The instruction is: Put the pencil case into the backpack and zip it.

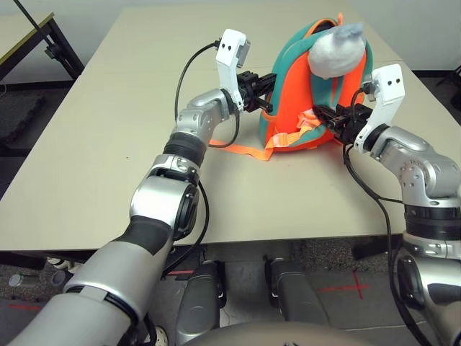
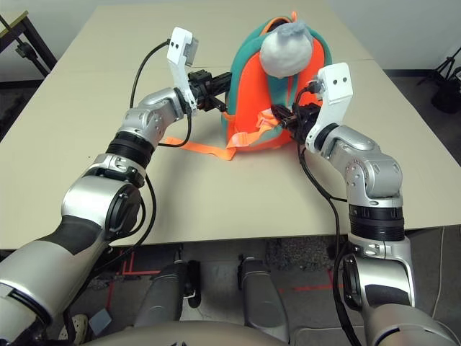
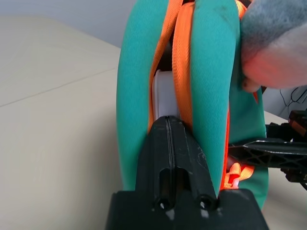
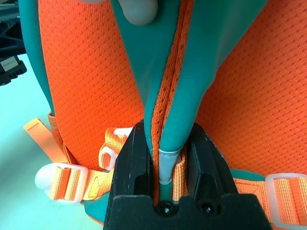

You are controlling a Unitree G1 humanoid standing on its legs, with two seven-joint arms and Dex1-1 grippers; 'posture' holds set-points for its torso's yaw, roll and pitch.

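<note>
Left eye view shows the backpack [image 1: 302,108] standing upright on the table [image 1: 108,144], and both arms reach to it from the two sides. I take the backpack as the landmark.

At its left side, the left gripper [image 3: 169,125] has its two fingers pressed together with no gap between them, and the tips sit in the opening between the teal edges. Whether they pinch the fabric or a zipper part I cannot tell. Just beyond the tips a white flat surface shows inside the opening; I judge it is the pencil case [image 3: 165,93], already in the backpack. Probably this arm steadies the side so that the zipper can run.

At the backpack's right side, the right gripper [image 4: 165,158] is closed on the folded teal strap with orange edging. The zipper on the left side looks not yet closed.
</note>
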